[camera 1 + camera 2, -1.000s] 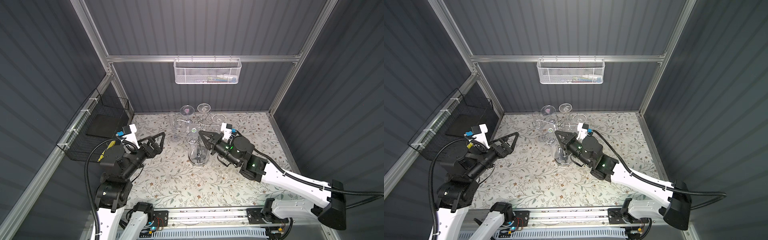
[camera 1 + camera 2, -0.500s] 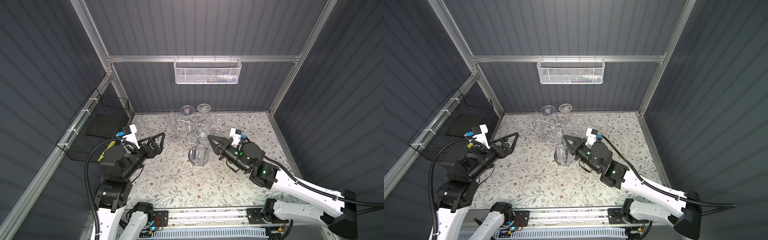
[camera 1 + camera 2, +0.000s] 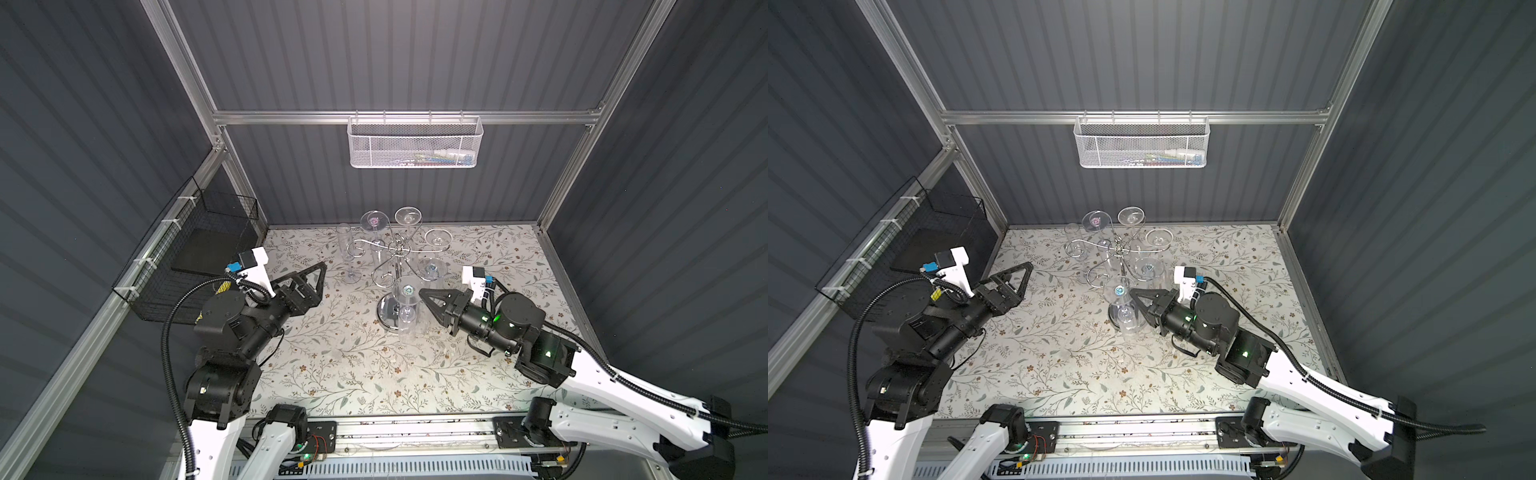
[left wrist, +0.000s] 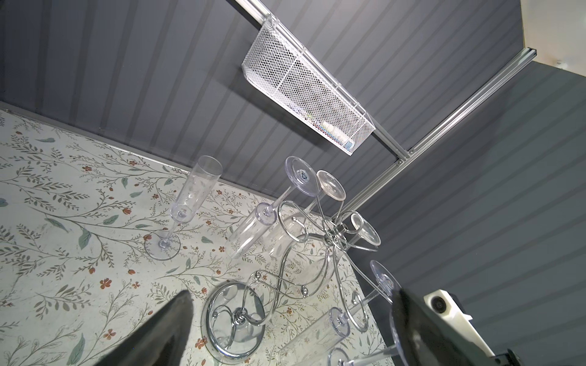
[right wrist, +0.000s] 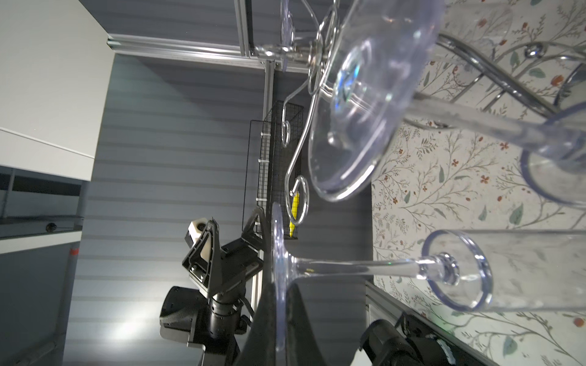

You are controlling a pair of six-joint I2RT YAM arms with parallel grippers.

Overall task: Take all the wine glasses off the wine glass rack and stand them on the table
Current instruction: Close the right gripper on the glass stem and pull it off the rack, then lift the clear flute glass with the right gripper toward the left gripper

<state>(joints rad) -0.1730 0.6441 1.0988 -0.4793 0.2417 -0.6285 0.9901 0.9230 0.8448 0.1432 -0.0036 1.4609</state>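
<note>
The chrome wine glass rack (image 3: 400,249) (image 3: 1120,249) stands mid-table on its disc base (image 4: 234,320), with several clear glasses hanging upside down from its scroll arms. My right gripper (image 3: 422,294) (image 3: 1134,294) (image 5: 279,298) is shut on the round foot of one wine glass (image 3: 407,309) (image 3: 1126,309). That glass hangs bowl-down just off the nearest scroll end (image 5: 298,190), apart from it. Its stem (image 5: 348,263) and bowl run away from the jaws. My left gripper (image 3: 318,282) (image 3: 1019,282) (image 4: 291,293) is open and empty, left of the rack.
One flute (image 3: 345,257) (image 4: 177,221) stands upright on the floral table behind and left of the rack. A white mesh basket (image 3: 415,143) hangs on the back wall. A black wire basket (image 3: 191,257) is fixed to the left wall.
My right gripper has drawn back to the right and toward the front with the glass foot in it, taking the glass away from the rack's centre. The left arm has not moved.
</note>
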